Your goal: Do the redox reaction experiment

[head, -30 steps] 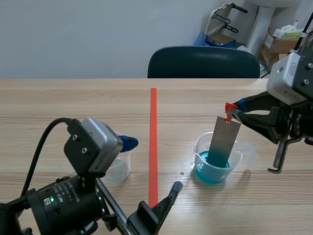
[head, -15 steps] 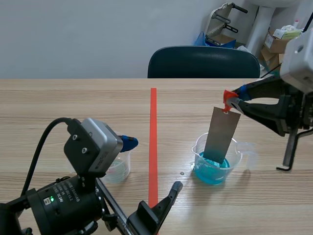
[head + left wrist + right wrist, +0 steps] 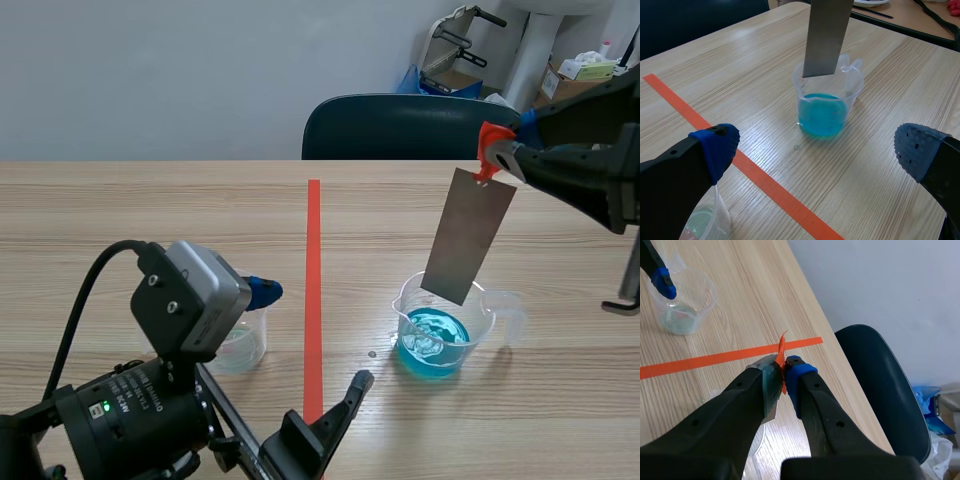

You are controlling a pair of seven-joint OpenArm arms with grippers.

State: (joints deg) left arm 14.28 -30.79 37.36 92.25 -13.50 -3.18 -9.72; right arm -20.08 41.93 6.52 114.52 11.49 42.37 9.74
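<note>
Nearest the robot, the left claw [image 3: 816, 150] sits low over the wooden tabletop [image 3: 150, 210], its two fingers spread wide apart with nothing between them. One blue-padded fingertip [image 3: 716, 146] is right at the rim of a small clear plastic cup [image 3: 243, 348]. The cup stands upright and holds a shallow layer of pale, nearly colourless liquid. Whether the pad touches the rim cannot be told.

Just beyond the cup, an orange-red tape line [image 3: 314, 260] runs straight away across the tabletop, splitting it into two halves.

On the far side of that line from the cup stands a clear plastic beaker [image 3: 408, 300], upright and about a third full of bright blue liquid [image 3: 432, 345]. A small droplet [image 3: 372, 353] lies on the wood just beside its base, towards the tape line.

A flat grey metal strip [image 3: 468, 235] hangs over the beaker, tilted so that its top leans away from the tape line. Its lower edge is at about rim height, above the blue liquid and out of it. The left wrist view shows a clear gap between the strip's end and the liquid surface.

The right claw [image 3: 500, 156] is raised well above the tabletop. It is clamped on an orange-red tab [image 3: 489, 138] from which the strip hangs, and the tab sticks out between the pinched fingers.

Behind the tabletop's far edge stands a dark blue-green chair [image 3: 415, 128], and further back in the corner are cardboard boxes [image 3: 570, 90].
</note>
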